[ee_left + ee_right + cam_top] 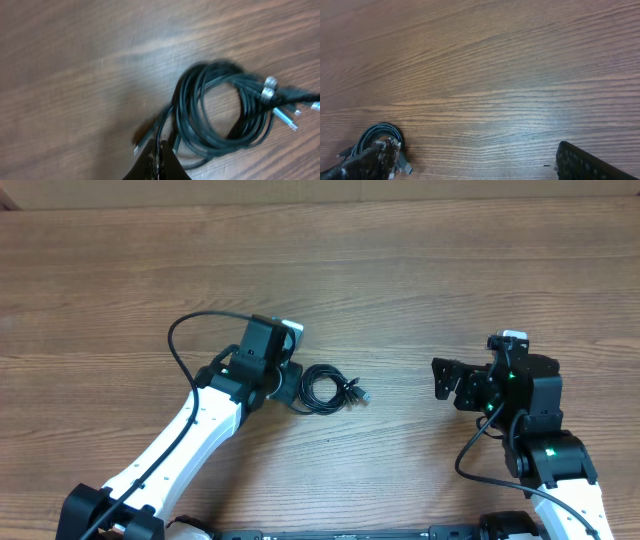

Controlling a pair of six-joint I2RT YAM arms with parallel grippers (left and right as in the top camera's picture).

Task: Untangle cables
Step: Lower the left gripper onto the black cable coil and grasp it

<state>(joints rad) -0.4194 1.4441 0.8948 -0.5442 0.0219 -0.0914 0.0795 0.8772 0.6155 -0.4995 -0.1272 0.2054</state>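
The cables (325, 390) are thin black cords bunched in one small coil on the wooden table, with plug ends (358, 393) sticking out to the right. In the left wrist view the coil (215, 110) fills the right half, with silvery plug tips (285, 116) at its right side. My left gripper (160, 150) is shut on a strand at the coil's left edge; overhead it (288, 385) touches the bundle's left side. My right gripper (440, 380) is open and empty, well right of the coil. In the right wrist view its fingers (472, 150) are wide apart and the coil (380, 134) lies far left.
The wooden table (400, 270) stretches around the bundle. A thicker black wire (185, 330) loops off the left arm, and another (480, 450) hangs by the right arm.
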